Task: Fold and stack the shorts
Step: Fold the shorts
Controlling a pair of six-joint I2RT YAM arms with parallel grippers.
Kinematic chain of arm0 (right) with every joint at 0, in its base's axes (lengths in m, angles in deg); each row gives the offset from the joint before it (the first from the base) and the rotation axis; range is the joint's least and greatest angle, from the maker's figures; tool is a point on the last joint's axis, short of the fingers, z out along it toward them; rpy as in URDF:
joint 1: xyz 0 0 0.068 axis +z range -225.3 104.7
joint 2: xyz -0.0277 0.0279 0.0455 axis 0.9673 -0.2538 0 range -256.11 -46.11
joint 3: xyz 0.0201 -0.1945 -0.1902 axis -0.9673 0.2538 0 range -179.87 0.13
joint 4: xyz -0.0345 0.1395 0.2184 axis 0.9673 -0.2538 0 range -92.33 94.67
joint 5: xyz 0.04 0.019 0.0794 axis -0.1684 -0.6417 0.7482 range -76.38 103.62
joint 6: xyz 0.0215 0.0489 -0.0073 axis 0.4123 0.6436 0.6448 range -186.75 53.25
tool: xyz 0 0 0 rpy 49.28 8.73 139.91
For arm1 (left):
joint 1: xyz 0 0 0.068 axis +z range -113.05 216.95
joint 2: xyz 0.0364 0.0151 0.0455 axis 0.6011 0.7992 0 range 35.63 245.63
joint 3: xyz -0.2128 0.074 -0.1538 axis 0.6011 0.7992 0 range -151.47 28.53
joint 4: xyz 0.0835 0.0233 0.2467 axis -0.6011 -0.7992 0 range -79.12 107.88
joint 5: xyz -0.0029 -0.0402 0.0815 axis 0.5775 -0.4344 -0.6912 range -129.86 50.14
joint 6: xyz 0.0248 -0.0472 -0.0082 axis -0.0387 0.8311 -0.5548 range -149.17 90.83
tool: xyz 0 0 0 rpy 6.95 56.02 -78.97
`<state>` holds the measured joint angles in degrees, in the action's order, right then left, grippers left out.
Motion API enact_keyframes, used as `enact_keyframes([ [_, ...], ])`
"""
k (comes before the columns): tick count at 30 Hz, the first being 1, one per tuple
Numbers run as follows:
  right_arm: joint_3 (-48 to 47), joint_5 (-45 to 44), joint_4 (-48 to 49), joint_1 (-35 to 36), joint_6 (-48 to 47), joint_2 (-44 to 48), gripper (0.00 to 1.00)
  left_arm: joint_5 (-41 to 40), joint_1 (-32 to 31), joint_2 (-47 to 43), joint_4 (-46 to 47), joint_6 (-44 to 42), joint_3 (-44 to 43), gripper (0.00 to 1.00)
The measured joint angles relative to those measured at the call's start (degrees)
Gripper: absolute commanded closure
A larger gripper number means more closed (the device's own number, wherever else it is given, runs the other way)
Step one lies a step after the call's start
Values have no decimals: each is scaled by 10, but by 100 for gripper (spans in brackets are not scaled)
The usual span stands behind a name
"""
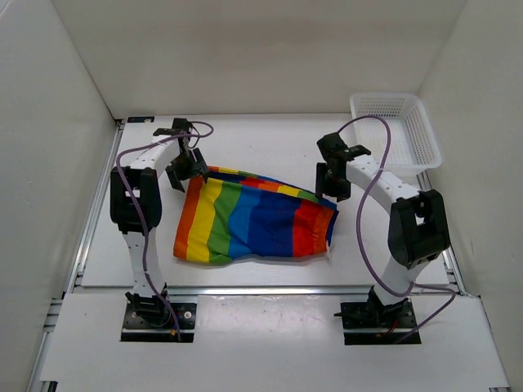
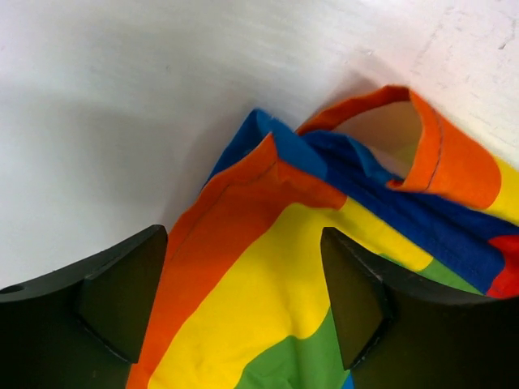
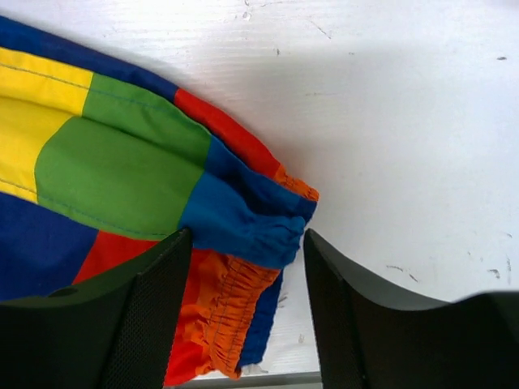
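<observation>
**Rainbow-striped shorts** (image 1: 257, 224): flat on white table (image 1: 245, 139), centre, between both arms. Layers look doubled along far edge, likely one fold made. Gathered waistband (image 3: 235, 320) at right end.

**Left gripper** (image 2: 243, 312): over far-left corner, jaws spread, cloth beneath, nothing gripped. Orange hem loop (image 2: 442, 154) stands up just beyond.

**Right gripper** (image 3: 243, 304): over waistband corner, jaws apart, holding nothing.

**White mesh basket** (image 1: 400, 135): far right corner, well apart from shorts.

**Judgement**: grippers sit at matching far corners, probably so folded edge lies even. Further folding and stacking not yet done.
</observation>
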<state>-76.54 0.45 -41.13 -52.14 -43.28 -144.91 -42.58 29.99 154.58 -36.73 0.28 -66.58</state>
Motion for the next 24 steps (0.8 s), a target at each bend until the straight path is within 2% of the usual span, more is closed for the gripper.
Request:
enact_keyframes([
  [4, 0, 28, 17, -9, -11, -11, 62, 12, 0, 17, 3, -9, -16, 29],
  [5, 0, 35, 20, -10, -13, -11, 69, 17, 0, 18, 6, -10, -17, 33],
  [6, 0, 43, 24, -10, -15, -11, 72, 21, 0, 19, 7, -11, -19, 42],
  [8, 0, 58, 30, -10, -15, -11, 75, 28, 0, 21, 8, -12, -24, 53],
  [9, 0, 64, 32, -10, -15, -11, 80, 31, 0, 23, 10, -13, -25, 57],
  [12, 5, 77, 40, -10, -16, -11, 80, 36, 0, 23, 12, -16, -26, 57],
  [13, 7, 80, 41, -10, -16, -11, 78, 37, 0, 24, 12, -16, -26, 56],
  [14, 10, 82, 40, -10, -16, -11, 74, 37, 0, 24, 12, -16, -26, 49],
  [15, 13, 84, 42, -10, -17, -10, 69, 37, 0, 24, 12, -15, -26, 24],
  [16, 16, 86, 42, -10, -17, -10, 61, 36, 0, 24, 12, -18, -26, 15],
  [17, 19, 88, 43, -10, -17, -10, 57, 35, 0, 24, 12, -15, -26, 7],
  [19, 23, 89, 45, -10, -18, -9, 52, 31, 0, 24, 12, -11, -26, 2],
  [24, 35, 93, 44, -10, -19, -6, 52, 29, 7, 26, 13, -7, -27, 5],
])
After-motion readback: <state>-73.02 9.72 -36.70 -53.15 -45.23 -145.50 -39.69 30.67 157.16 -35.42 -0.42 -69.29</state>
